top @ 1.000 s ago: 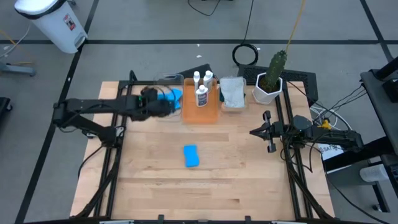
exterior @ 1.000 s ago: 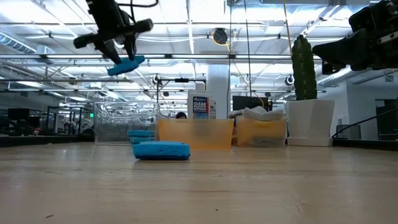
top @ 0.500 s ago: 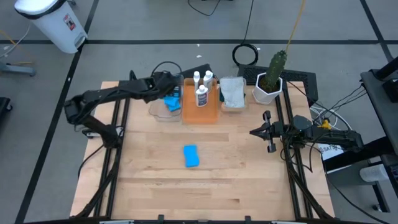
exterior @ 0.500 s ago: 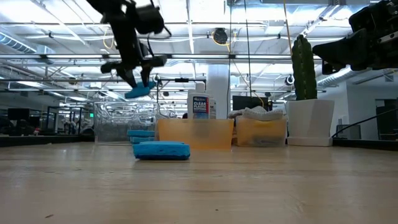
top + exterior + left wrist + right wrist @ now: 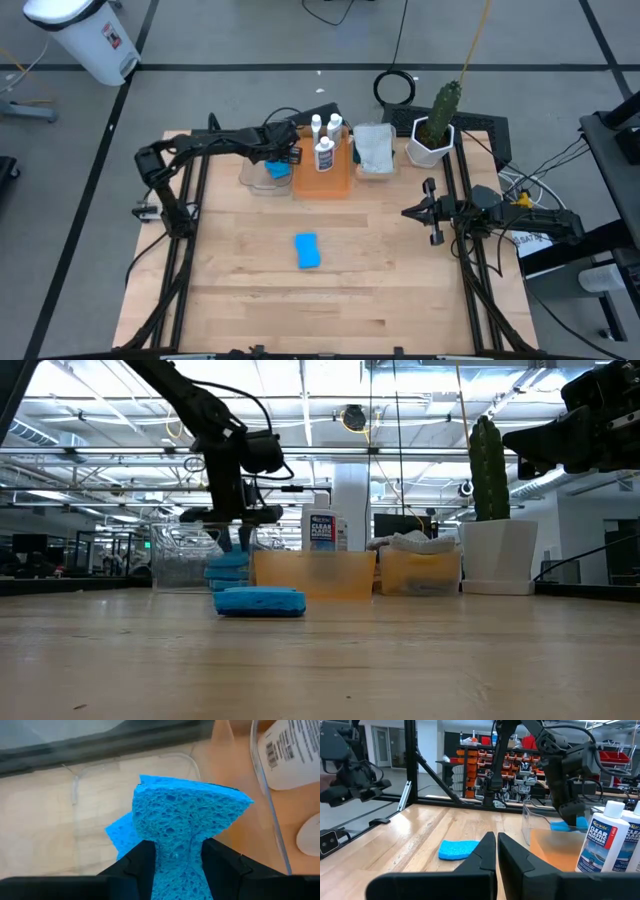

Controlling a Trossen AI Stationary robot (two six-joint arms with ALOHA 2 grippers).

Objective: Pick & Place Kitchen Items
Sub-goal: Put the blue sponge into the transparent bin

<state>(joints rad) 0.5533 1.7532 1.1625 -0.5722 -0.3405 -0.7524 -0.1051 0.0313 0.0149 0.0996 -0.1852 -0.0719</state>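
My left gripper (image 5: 281, 157) reaches down into the clear bin (image 5: 256, 180) at the far left, shut on a bright blue sponge (image 5: 186, 815). A second blue sponge (image 5: 118, 834) lies on the bin floor beneath it. A third blue sponge (image 5: 308, 251) lies flat on the bare table at mid-table. White labelled bottles (image 5: 324, 150) stand in the orange bin (image 5: 322, 178). My right gripper (image 5: 432, 212) waits shut at the table's right edge, clear of everything. My left gripper pinches the sponge's narrow waist (image 5: 176, 851) between its two fingers (image 5: 138, 866), and the foam is squeezed in there and fans out beyond them. The fingers come slanting down from above. The sponge hangs below them inside the clear bin (image 5: 228, 560); whether it touches the sponge beneath, I cannot tell.
Right of the orange bin stands a bin holding a pale folded cloth (image 5: 374, 148), then a white pot with a cactus (image 5: 432, 140) at the far right corner. The near half of the wooden table (image 5: 330, 310) holds only the loose sponge.
My left gripper has carried the sponge from high up, above the clear bin, toward the table's right and down into that bin, rolling its wrist on the way. It has stayed shut on the sponge.
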